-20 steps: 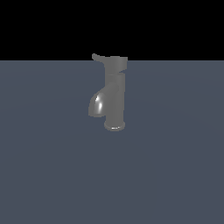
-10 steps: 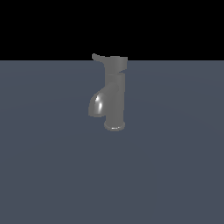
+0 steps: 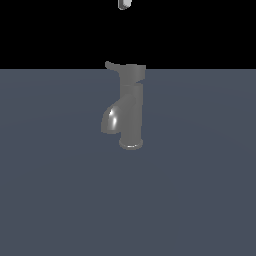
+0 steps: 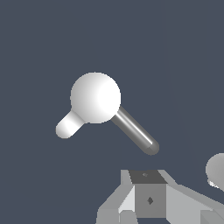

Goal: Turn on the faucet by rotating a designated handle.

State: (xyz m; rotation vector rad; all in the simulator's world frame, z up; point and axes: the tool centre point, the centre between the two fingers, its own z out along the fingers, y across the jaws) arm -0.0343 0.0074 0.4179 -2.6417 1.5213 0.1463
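Note:
The dark grey faucet (image 3: 131,112) stands upright on the grey floor, its curved spout (image 3: 111,119) bending down toward the exterior view's left. The flat handle (image 3: 116,66) sticks out from the cap at the top, also to that left. My gripper (image 3: 125,4) shows only as a small pale tip at the top edge, well above the handle and apart from it. In the wrist view I look down on the faucet's round cap (image 4: 95,97), with a grey bar, apparently the spout (image 4: 135,134), and a pale stub, apparently the handle (image 4: 68,127). The gripper (image 4: 148,194) shows no gap between its fingers and holds nothing.
The flat grey floor (image 3: 200,200) spreads all round the faucet's base flange (image 3: 131,145). A rounded pale grey shape (image 4: 217,171) sits at the edge of the wrist view; I cannot tell what it is.
The gripper's tip has come into the exterior view at the top edge, above the faucet. The faucet and its handle have not moved.

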